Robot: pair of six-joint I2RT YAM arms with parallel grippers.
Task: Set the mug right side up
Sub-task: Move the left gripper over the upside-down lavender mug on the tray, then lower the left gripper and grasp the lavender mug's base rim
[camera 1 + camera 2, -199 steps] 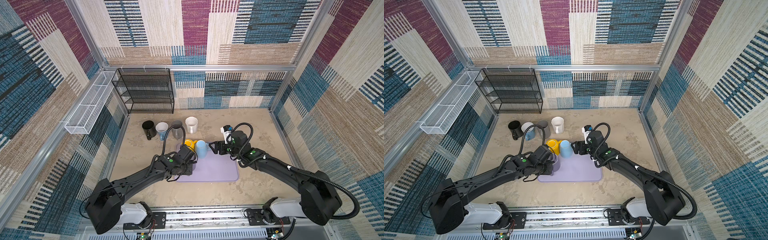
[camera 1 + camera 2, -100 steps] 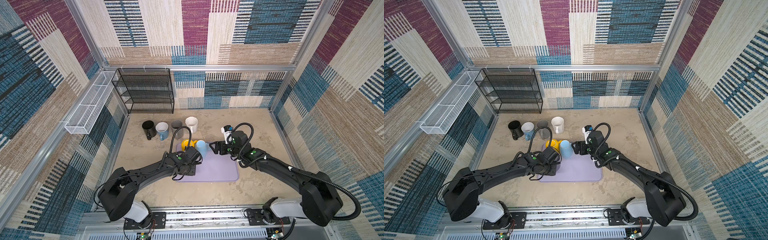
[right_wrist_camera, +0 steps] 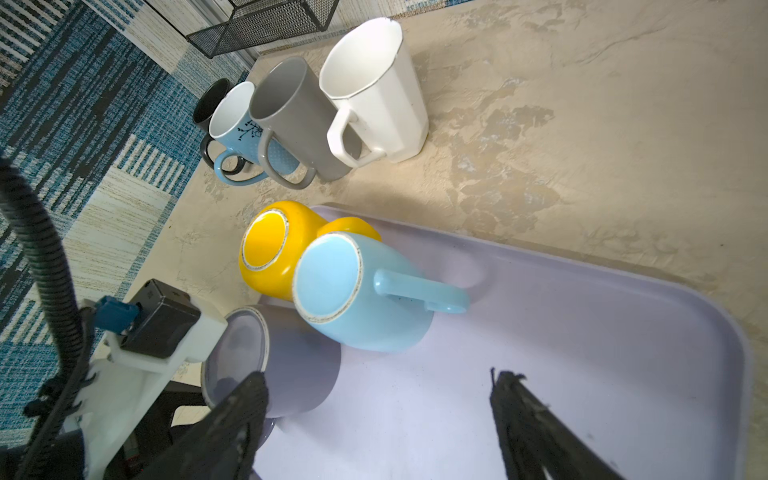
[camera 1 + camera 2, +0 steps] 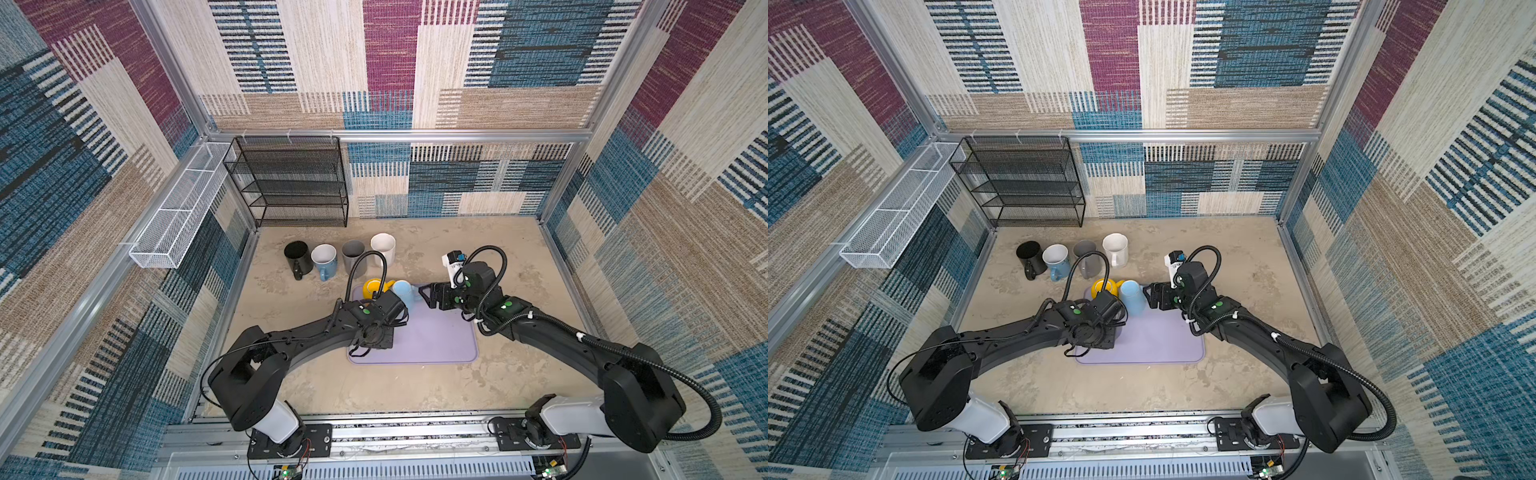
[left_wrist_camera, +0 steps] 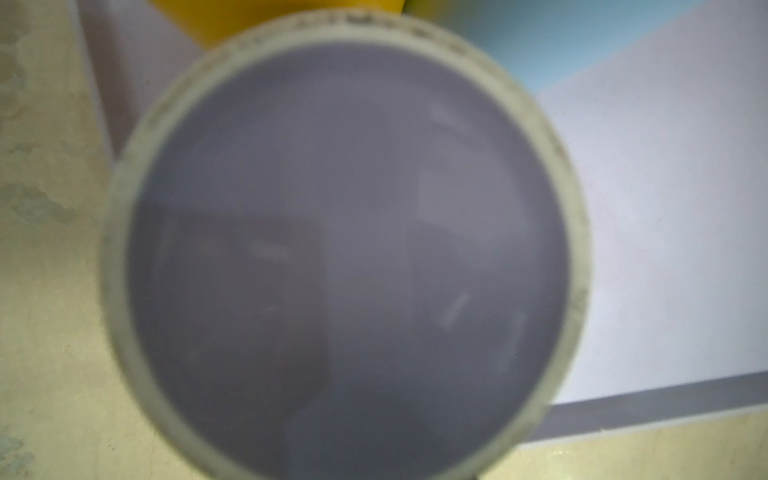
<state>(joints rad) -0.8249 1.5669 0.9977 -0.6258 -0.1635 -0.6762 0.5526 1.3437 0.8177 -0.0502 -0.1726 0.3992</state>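
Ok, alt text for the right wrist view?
A yellow mug, a light blue mug and a lilac mug stand upside down at a tray corner, before the open right tool. Four upright mugs stand beyond; the left arm's camera mount overlaps the lilac mug.

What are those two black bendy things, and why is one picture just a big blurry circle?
They are robot arms, a left arm and a right arm. Each ends in a gripper, a pincer for picking things up. Two pictures look down from above. The other two come from small cameras on the arms' wrists. On the sandy table four upright mugs stand in a row. On the lilac tray three mugs sit upside down: a yellow mug, a light blue mug and a purple mug. The blurry circle is the purple mug's bottom, seen very close by the left arm's camera, which hangs right over it. Whether that arm grips the mug is hidden. The right gripper is open and holds nothing.
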